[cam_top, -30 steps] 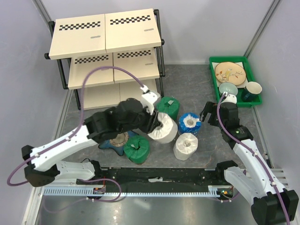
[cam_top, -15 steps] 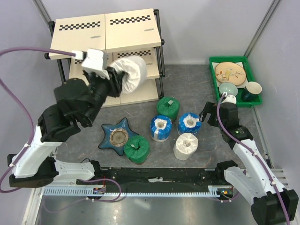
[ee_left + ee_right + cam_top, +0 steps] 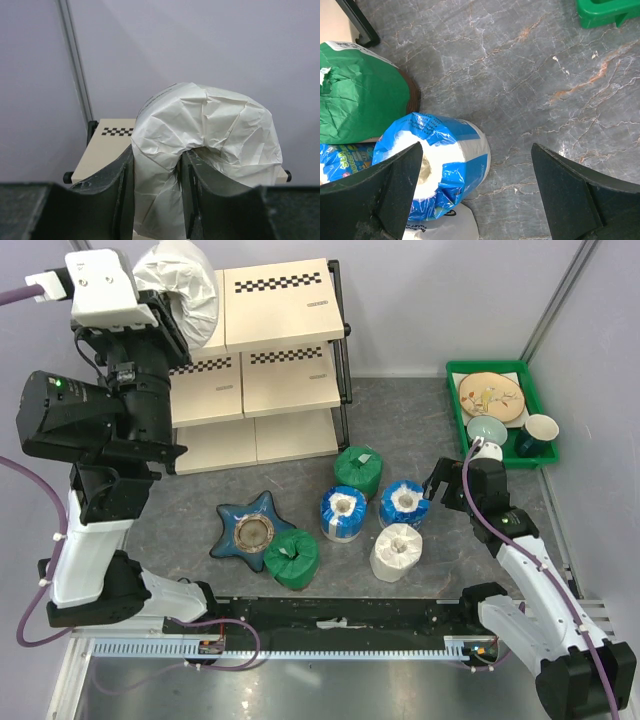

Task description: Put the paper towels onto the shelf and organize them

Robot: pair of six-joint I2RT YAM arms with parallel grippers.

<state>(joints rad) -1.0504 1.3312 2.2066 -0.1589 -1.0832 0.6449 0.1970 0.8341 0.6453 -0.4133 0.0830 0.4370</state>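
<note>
My left gripper (image 3: pixel 168 302) is raised high over the left end of the shelf (image 3: pixel 280 300) and is shut on a white paper towel roll (image 3: pixel 185 282). In the left wrist view, both fingers pinch the crumpled wrap of that white roll (image 3: pixel 210 130), one finger reaching into its core, with the shelf's top board (image 3: pixel 102 150) below and behind it. On the floor stand two green rolls (image 3: pixel 358 468) (image 3: pixel 291 558), two blue rolls (image 3: pixel 343 512) (image 3: pixel 404 502) and a white roll (image 3: pixel 396 552). My right gripper (image 3: pixel 438 488) is open just right of a blue roll (image 3: pixel 445 170), holding nothing.
A blue star-shaped dish (image 3: pixel 250 530) lies on the floor left of the rolls. A green tray (image 3: pixel 487 366) with a plate, bowl and cup sits at the back right. The shelf's lower boards (image 3: pixel 250 390) are bare. Walls close in on both sides.
My left arm has swung up and left, carrying the white roll from in front of the middle tier to above the top board's left end. The right arm has not moved.
</note>
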